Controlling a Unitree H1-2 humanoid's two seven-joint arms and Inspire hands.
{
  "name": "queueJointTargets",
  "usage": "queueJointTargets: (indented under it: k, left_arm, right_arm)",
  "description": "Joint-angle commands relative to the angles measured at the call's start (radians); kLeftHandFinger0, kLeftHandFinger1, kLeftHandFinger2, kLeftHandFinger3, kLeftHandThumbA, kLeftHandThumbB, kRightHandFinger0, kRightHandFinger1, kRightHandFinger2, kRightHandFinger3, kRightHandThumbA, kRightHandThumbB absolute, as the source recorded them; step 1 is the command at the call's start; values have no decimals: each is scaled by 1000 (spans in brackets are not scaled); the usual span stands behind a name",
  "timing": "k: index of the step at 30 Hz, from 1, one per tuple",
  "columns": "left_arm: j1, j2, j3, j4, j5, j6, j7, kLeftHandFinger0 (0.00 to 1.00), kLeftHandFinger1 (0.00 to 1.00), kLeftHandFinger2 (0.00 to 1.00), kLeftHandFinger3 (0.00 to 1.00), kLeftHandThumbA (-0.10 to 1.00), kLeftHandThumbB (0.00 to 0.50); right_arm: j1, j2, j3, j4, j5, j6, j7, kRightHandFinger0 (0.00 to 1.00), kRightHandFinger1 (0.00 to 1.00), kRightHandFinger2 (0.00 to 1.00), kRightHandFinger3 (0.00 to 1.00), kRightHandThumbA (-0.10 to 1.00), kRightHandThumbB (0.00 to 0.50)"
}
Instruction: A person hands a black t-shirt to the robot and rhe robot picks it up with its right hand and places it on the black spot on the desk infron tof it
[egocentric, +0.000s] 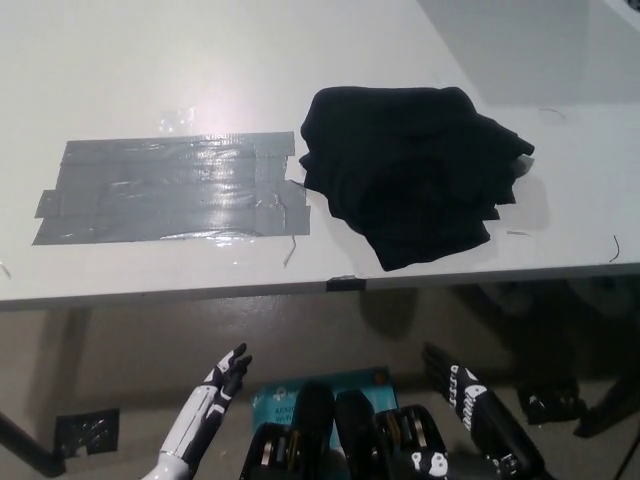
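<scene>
A crumpled black t-shirt (410, 170) lies on the white desk (150, 60), right of centre. Its left edge meets the right end of the dark grey tape patch (170, 187), and most of the patch stays bare. My black right hand (462, 388) hangs below the desk's front edge at the lower right, fingers straight and holding nothing, well clear of the shirt. At the lower left, also under the desk edge, my white left hand (222, 378) rests open with spread fingers.
The desk's front edge (200, 290) crosses the picture, with a small black clip (343, 283) on it. A teal object (330, 385) lies on the floor below. A white scrap (522, 166) peeks out at the shirt's right side.
</scene>
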Motion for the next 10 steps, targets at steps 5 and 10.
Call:
queueJointTargets:
  k: [5, 10]
  left_arm:
    - [2, 24, -13, -33, -60, -13, -72, 1000, 1000, 1000, 1000, 1000, 500]
    - [0, 21, -7, -27, -65, -17, -68, 1000, 1000, 1000, 1000, 1000, 500]
  right_arm:
    - [7, 47, -86, 2, 195, 11, 107, 1000, 1000, 1000, 1000, 1000, 182]
    - [-1, 51, -93, 9, 189, 11, 116, 1000, 1000, 1000, 1000, 1000, 187]
